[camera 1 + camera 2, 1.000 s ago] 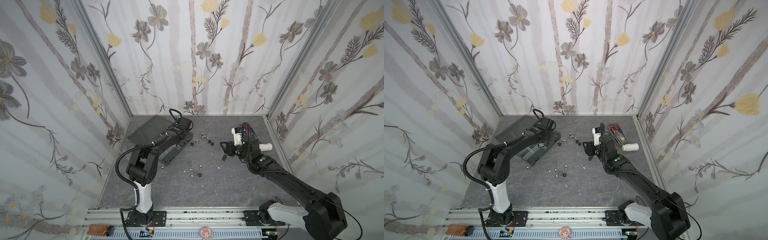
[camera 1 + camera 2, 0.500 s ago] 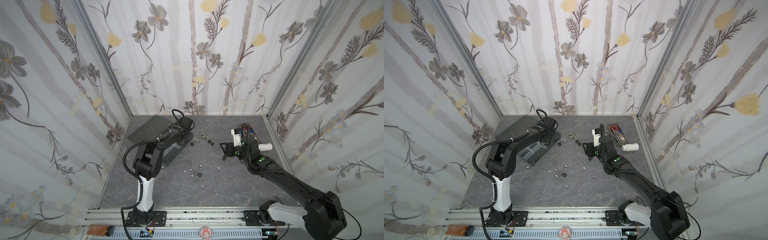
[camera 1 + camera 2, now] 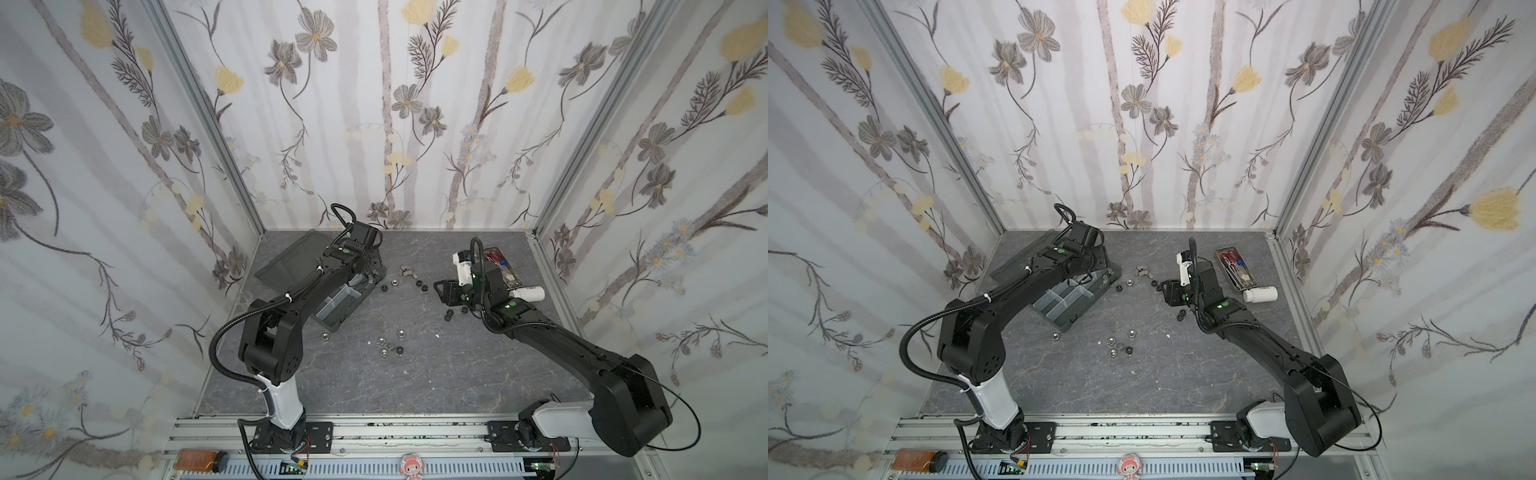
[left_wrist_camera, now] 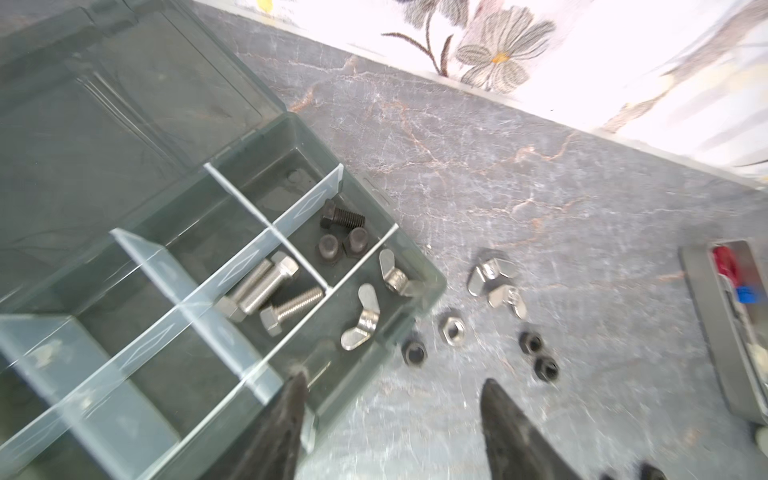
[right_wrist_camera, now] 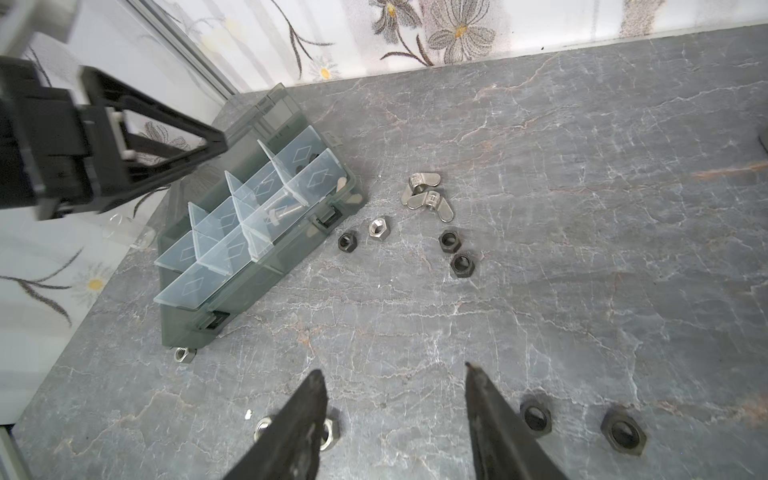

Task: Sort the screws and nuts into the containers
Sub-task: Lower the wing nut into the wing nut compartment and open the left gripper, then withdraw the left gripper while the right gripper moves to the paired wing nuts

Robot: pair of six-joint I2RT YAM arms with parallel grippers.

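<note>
Screws (image 4: 266,286) six, boxed wing nuts (image 4: 360,325) two

Bright, even light leaves only faint shadows on the dark grey marbled tabletop (image 3: 415,382) (image 3: 1142,382) in both top views, while the left wrist view is motion-blurred around the smoky-grey translucent plastic organizer box (image 4: 187,253), the floral wallpaper (image 4: 623,62) beyond it glaring white.

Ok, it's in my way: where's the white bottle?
In both top views the white bottle lies at the right, next to the near end of the metal tray.
</note>
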